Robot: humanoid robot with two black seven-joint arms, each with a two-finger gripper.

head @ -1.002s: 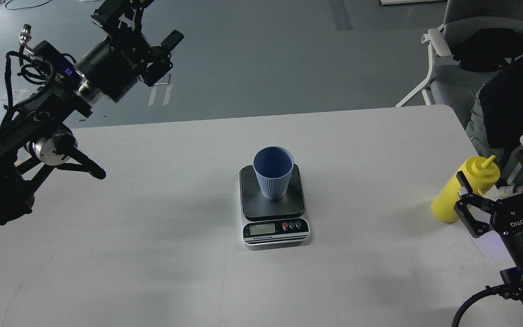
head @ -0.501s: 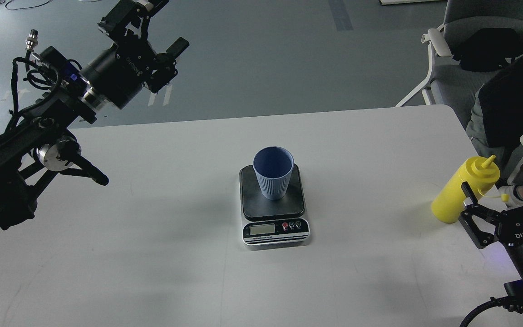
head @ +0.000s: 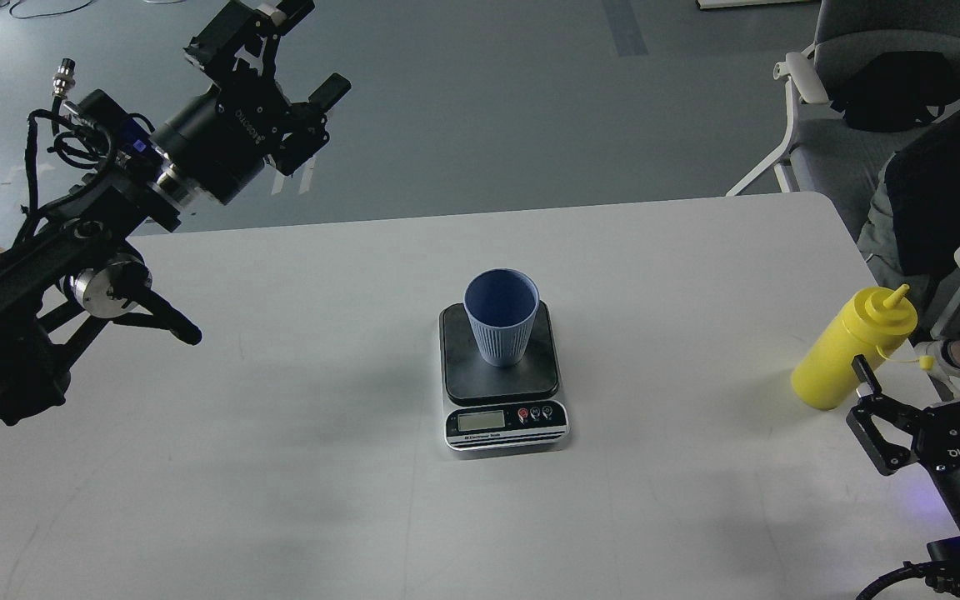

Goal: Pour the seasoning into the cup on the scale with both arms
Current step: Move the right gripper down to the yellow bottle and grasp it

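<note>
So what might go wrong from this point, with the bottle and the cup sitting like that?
The yellow squeeze bottle stands near the table's right edge, so a clumsy approach by the open right pincer might knock it over or off. The blue cup stands free on the small scale; a bump from the bottle could tip it. The cup's mouth is wide, but seasoning may still spill onto the scale.

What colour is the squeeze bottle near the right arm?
Yellow; the squeeze bottle shows best in the head view.
</note>
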